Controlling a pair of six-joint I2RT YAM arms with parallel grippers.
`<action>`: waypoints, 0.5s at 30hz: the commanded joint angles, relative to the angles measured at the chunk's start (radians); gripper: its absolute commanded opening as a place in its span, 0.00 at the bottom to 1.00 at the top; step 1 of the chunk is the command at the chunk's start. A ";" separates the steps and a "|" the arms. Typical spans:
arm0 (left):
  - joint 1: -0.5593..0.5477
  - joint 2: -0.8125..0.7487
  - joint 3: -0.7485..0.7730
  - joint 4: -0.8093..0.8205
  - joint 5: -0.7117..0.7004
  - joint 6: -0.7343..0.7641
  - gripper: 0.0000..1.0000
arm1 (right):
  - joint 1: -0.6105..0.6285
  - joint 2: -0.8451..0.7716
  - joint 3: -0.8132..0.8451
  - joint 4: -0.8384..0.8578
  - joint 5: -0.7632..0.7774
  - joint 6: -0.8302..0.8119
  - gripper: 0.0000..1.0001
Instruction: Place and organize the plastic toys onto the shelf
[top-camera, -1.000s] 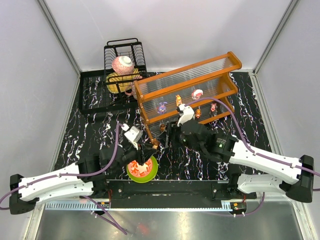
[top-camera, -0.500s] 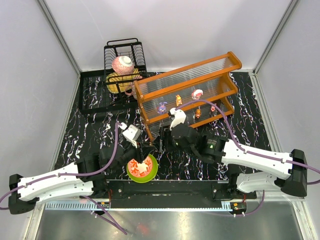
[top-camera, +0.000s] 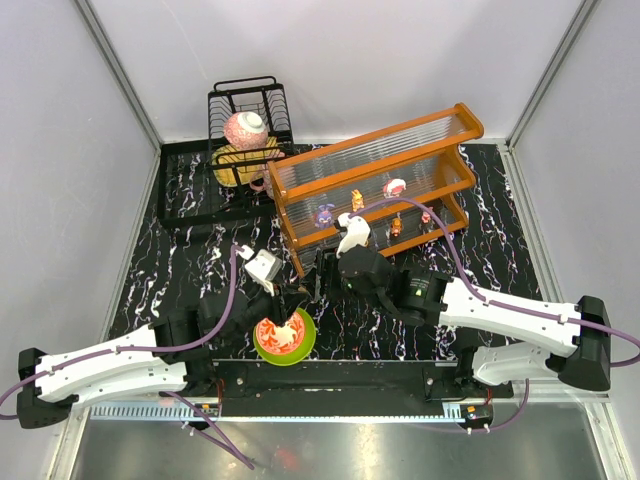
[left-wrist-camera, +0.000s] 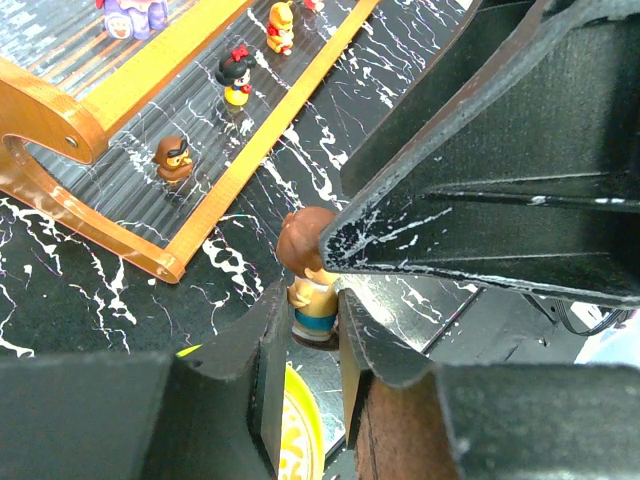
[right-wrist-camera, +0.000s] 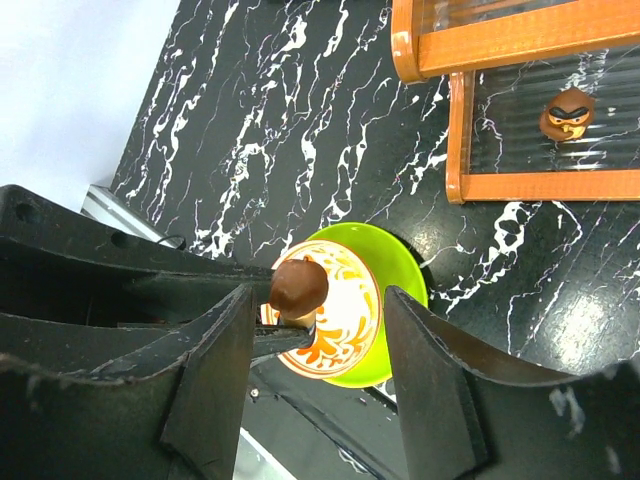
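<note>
My left gripper (left-wrist-camera: 312, 302) is shut on a small toy with a brown head and a blue band (left-wrist-camera: 306, 262), held above the table just in front of the shelf (top-camera: 380, 180). My right gripper (right-wrist-camera: 317, 297) is open and straddles that same toy (right-wrist-camera: 298, 285), which sits closer to its left finger; neither pad touches it. In the top view the two grippers meet near the shelf's front left corner (top-camera: 310, 280). Several toys stand on the shelf: purple (top-camera: 324, 214), yellow (top-camera: 357, 201), pink-and-white round (top-camera: 395, 187), orange (top-camera: 396, 227), pink (top-camera: 427, 216) and a brown one (left-wrist-camera: 174, 158).
A green-rimmed patterned bowl (top-camera: 285, 338) sits under the grippers at the near edge. A black wire dish rack (top-camera: 250, 110) with crockery stands on a black tray at the back left. Purple cables trail from both wrists.
My right arm has pulled back from the shelf and swung left, bringing its open jaws around the toy in my left gripper. The left gripper has stayed shut and almost still.
</note>
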 joint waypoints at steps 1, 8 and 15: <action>-0.005 -0.003 0.038 0.038 -0.026 -0.007 0.00 | 0.013 0.011 0.048 0.050 0.038 0.020 0.59; -0.005 -0.007 0.038 0.038 -0.034 -0.008 0.00 | 0.014 0.037 0.046 0.050 0.046 0.065 0.56; -0.005 -0.009 0.037 0.038 -0.035 -0.010 0.00 | 0.016 0.051 0.050 0.051 0.048 0.088 0.49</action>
